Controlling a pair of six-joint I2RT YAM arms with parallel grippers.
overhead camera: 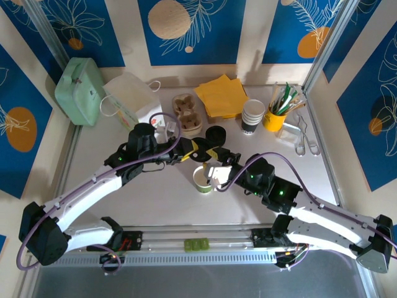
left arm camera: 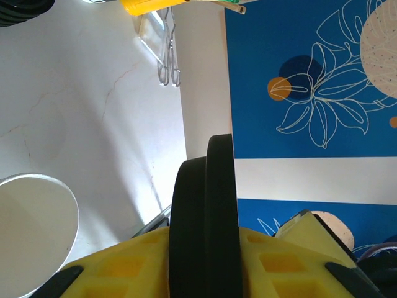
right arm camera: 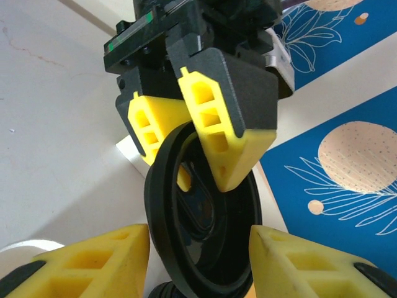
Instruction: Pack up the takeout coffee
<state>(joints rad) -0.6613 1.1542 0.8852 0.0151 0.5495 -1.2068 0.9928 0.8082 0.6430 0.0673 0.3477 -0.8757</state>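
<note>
Left pincer (right arm camera: 201, 180): we are seeing it clamping the black lid (left arm camera: 205, 211) on edge, arm reaching inward. Right pincer (right arm camera: 197, 231): part-open, straddling that lid. Light-green coffee cup (overhead camera: 203, 180): lidless, standing on the desk (overhead camera: 161, 200) just beneath both.

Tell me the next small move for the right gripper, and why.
Probably close the right gripper on the black lid. The left gripper holds the lid on edge by its upper rim. The right gripper's fingers flank its lower part without gripping it yet, and the cup nearby stands open, with no lid on.
</note>
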